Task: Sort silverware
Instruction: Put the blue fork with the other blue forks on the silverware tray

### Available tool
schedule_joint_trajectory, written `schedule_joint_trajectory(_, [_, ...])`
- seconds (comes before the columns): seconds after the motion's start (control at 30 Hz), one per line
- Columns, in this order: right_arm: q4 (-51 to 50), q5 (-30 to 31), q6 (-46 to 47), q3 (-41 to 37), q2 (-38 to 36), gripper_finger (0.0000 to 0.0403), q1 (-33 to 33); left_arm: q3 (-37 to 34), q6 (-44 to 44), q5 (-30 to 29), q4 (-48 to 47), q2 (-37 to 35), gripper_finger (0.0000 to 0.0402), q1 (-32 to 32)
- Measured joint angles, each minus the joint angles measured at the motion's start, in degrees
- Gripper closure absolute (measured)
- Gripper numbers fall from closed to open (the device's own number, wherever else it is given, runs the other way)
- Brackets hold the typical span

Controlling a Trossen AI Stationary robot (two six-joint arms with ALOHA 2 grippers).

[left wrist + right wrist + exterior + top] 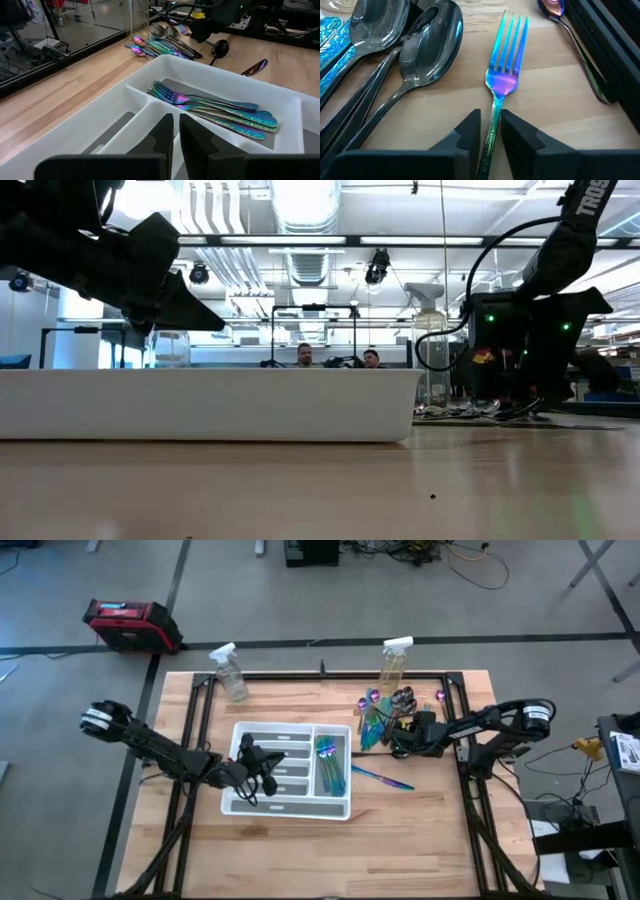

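The right hand (490, 131) is down on the wooden table (420, 840) at the loose pile of silverware (385, 715) beside a spray bottle (393, 662), its two fingers closing on the handle of an iridescent blue fork (506, 55) that lies flat on the wood next to dark spoons (420, 50). The left hand (175, 137) hovers over the white cutlery tray (245, 802) with its fingers together, holding nothing. One tray compartment holds a stack of iridescent forks (215, 110), and one more utensil (383, 778) lies on the table just right of the tray
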Motion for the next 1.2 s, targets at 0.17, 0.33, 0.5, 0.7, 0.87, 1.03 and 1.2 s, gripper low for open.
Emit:
schedule_joint_trajectory(0.17, [0.0, -0.1, -5.2, 0.0, -0.4, 0.0395, 0.2, 0.0, 0.0, 0.0, 0.0, 0.0, 0.0386, 0.0])
schedule_joint_trajectory(0.33, [-1.5, -2.0, -11.6, 0.3, -2.2, 0.0398, 1.9, 0.0, 0.0, 0.1, -0.5, 0.0, 0.0386, 0.0])
schedule_joint_trajectory(0.5, [-3.3, -7.0, -14.1, 1.1, -6.3, 0.0400, 5.3, 0.0, 0.0, 0.1, -0.8, 0.0, 0.0386, 0.0])
schedule_joint_trajectory(0.7, [-7.0, -10.3, -14.3, 2.0, -11.8, 0.0400, 9.5, 0.0, 0.0, 0.1, -0.9, 0.0, 0.0386, 0.0])
schedule_joint_trajectory(0.87, [-7.8, -9.2, -14.4, 2.4, -16.4, 0.0401, 13.2, 0.0, 0.1, 0.2, -0.9, -0.1, 0.0386, 0.0])
schedule_joint_trajectory(1.03, [-15.0, -8.2, -11.4, 6.0, -19.6, 0.0401, 15.8, 0.0, 0.3, 0.1, -0.9, -0.5, 0.0386, 0.0])
schedule_joint_trajectory(1.2, [-21.9, -13.7, -11.4, 10.8, -20.1, 0.0401, 17.4, 0.0, 1.9, 0.1, -1.3, -1.8, 0.0386, 0.0])
